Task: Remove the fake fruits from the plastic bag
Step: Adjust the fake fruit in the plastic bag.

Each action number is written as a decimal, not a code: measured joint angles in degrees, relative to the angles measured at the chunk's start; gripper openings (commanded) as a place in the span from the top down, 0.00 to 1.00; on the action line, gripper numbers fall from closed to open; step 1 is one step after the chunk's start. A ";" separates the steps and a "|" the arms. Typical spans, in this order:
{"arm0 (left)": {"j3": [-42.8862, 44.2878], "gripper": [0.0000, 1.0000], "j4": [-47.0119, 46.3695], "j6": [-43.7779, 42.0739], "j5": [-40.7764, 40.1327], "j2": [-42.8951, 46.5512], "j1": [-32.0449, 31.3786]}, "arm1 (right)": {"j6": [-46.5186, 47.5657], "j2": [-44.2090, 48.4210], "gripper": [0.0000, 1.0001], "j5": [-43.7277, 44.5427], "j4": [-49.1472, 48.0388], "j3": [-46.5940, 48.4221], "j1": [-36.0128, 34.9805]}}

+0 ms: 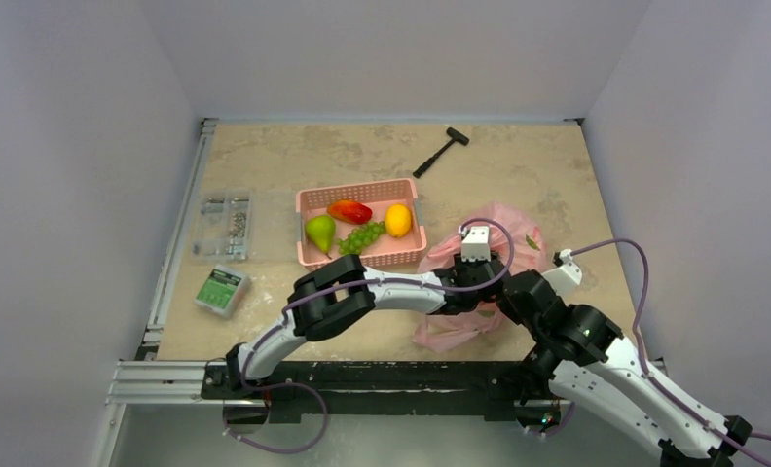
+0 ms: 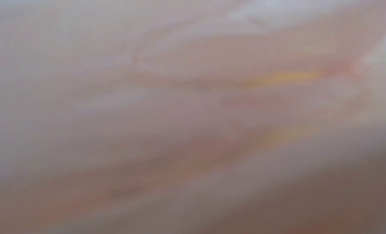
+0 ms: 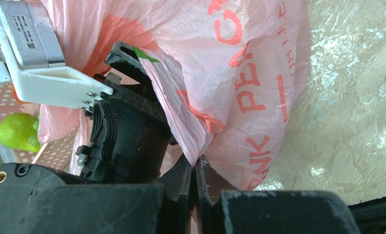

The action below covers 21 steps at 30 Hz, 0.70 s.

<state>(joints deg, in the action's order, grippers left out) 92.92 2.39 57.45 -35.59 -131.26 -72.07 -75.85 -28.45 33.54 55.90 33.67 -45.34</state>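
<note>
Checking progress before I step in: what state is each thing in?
plastic bag: crumpled on the table, one fold pinched.
right pincer: shut on the plastic bag.
left pincer: tips under bag film; open or shut unseen.
pink basket: upright, holds pear, grape bunch, red fruit, orange-yellow fruit.
hammer: lying flat.

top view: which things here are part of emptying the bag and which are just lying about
Job: pink plastic bag; right gripper pinching it; red fruit and orange-yellow fruit, in the pink basket.
Lying about: hammer, clear parts box, green packet.
</note>
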 measured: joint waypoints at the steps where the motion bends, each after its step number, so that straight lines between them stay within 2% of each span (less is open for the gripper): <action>1: 0.00 0.64 0.39 -0.22 -0.26 0.00 0.02 | -0.02 0.00 1.00 0.00 0.09 0.09 0.00; 7: 0.20 0.83 0.44 -3.50 -0.35 0.04 0.02 | -0.15 0.02 1.00 0.02 0.33 0.11 0.00; 12: -1.81 0.93 -1.66 -8.66 2.14 1.42 0.13 | -0.20 0.02 1.00 0.26 0.66 0.17 0.00; 21: -11.06 0.99 -8.74 -11.61 11.78 10.38 2.19 | -0.48 0.02 1.00 0.59 0.81 0.50 -0.02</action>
<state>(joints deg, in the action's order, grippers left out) 81.87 -6.35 45.84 -23.81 -120.88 -69.89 -76.34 -28.42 34.13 56.71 34.17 -45.36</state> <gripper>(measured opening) 0.385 0.004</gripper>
